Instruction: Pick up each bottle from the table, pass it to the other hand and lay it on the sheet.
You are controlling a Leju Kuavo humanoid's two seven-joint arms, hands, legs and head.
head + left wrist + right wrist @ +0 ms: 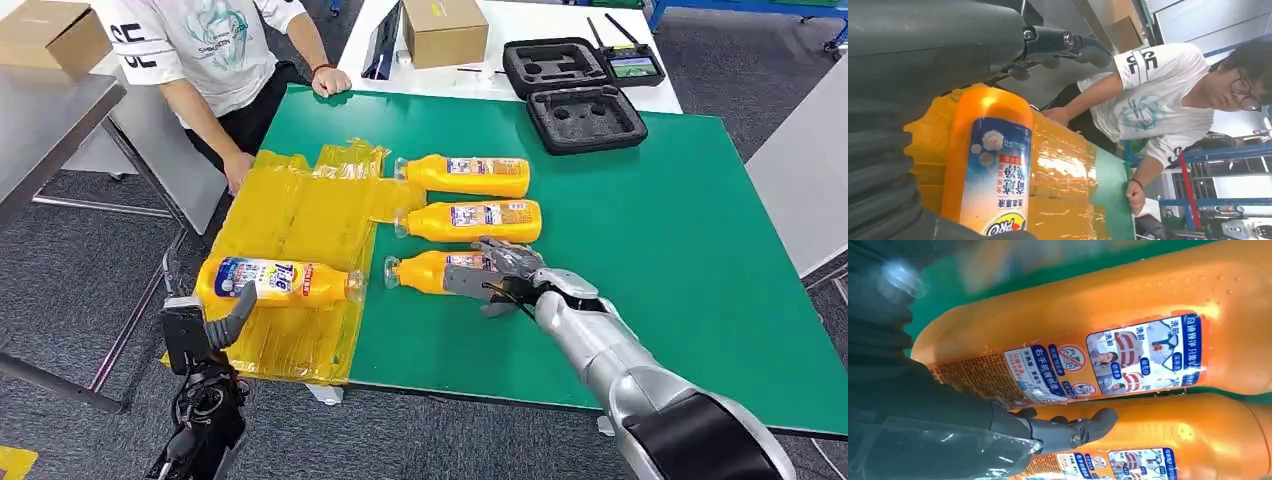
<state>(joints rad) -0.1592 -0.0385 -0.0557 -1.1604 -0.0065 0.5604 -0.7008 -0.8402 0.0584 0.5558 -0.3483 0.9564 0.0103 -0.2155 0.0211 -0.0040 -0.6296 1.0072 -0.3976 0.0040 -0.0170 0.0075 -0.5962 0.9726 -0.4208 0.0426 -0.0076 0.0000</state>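
Finds one sheet bottle (270,281) lying flat on the yellow sheet (300,210), at the left end of the green bench (650,220). Notes the left robot hand (225,318) just beside it, thumb against the bottle's near side, fingers (1083,45) stretched out and clear of the body: spread, gripping nothing.

Finds three more bottles on bare bench, lying parallel with caps toward the sheet. Places the right robot hand (505,270) on the base end of the near bottle (425,271), fingers draped over it. Sees in the right wrist view one finger (1073,432) over the top of the middle bottle (470,220). Cannot tell whether the grip is closed.

Judges the main risks as follows:
- Grasping at the base end only, so expects the cap end to droop or the smooth body to slip on lifting.
- Crowding the middle bottle, so expects a nudge to roll it toward the far bottle (465,176).
- Leaving the left thumb on the sheet bottle, so expects a careless withdrawal to roll it off the sheet.
- Notes a person's hand (237,172) resting at the sheet's far edge, within reach of the handover.
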